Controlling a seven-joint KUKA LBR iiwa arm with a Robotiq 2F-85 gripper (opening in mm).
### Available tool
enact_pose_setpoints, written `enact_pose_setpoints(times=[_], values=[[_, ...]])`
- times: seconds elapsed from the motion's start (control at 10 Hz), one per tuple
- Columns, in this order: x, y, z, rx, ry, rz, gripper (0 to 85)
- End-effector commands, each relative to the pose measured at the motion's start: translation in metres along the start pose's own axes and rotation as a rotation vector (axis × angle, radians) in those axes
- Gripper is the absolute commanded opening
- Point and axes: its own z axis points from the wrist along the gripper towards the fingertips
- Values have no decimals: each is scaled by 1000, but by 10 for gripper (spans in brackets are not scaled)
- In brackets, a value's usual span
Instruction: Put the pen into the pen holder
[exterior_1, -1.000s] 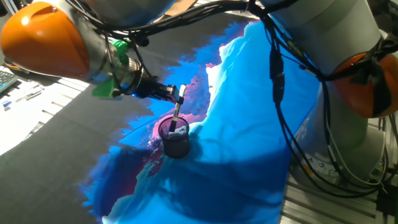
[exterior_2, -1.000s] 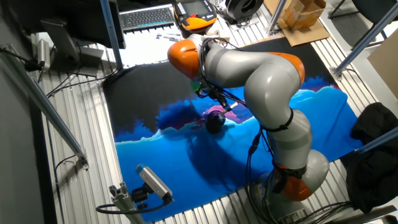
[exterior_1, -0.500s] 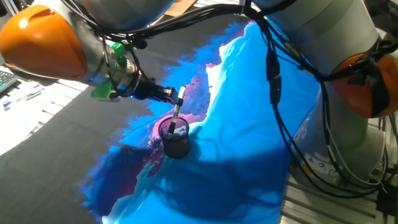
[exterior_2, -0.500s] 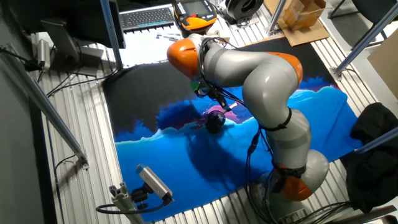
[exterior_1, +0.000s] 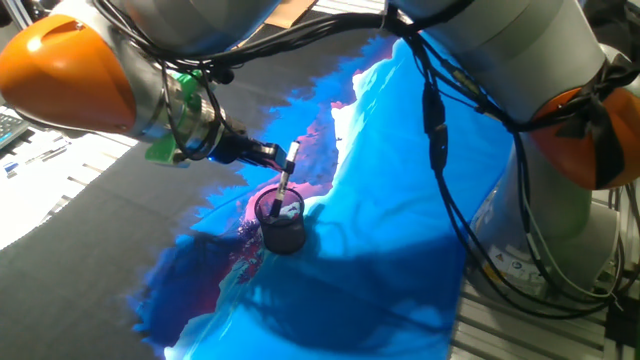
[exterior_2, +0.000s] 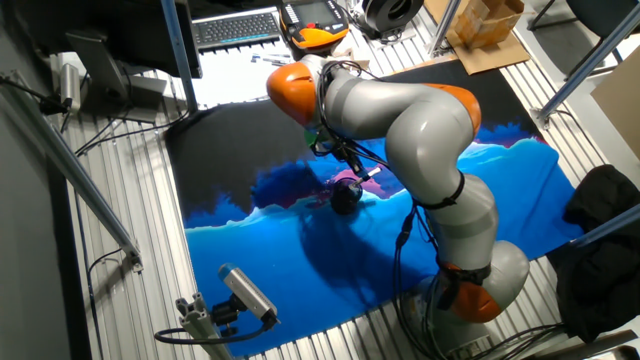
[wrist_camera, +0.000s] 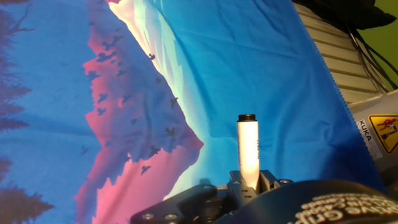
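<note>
The pen (exterior_1: 287, 170), white barrel with black ends, stands tilted with its lower end inside the rim of the pen holder (exterior_1: 281, 225), a small dark mesh cup with a pale scrap inside. My gripper (exterior_1: 283, 156) reaches in from the left and is at the pen's upper part. In the hand view the pen (wrist_camera: 248, 146) rises from between my fingers (wrist_camera: 234, 180), which sit tight against it. The holder is hidden in the hand view. In the other fixed view the holder (exterior_2: 345, 195) sits under my gripper (exterior_2: 352, 174).
A blue and pink mountain-print cloth (exterior_1: 400, 200) covers part of the slatted metal table. White papers (exterior_1: 40, 160) lie at the left. A keyboard (exterior_2: 238, 25) and a cardboard box (exterior_2: 480, 20) are at the far side. A camera on a stand (exterior_2: 245, 293) is at the near edge.
My arm and gripper have drifted slightly left. The pen's top has shifted a little with them, and its lower end stays in the holder.
</note>
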Motion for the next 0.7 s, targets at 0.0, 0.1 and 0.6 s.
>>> enact_pose_setpoints(times=[0.0, 0.1, 0.6], values=[[0, 0, 0, -8, 2, 0, 170], [0, 0, 0, -7, 1, 3, 170], [0, 0, 0, -1, 1, 22, 170]])
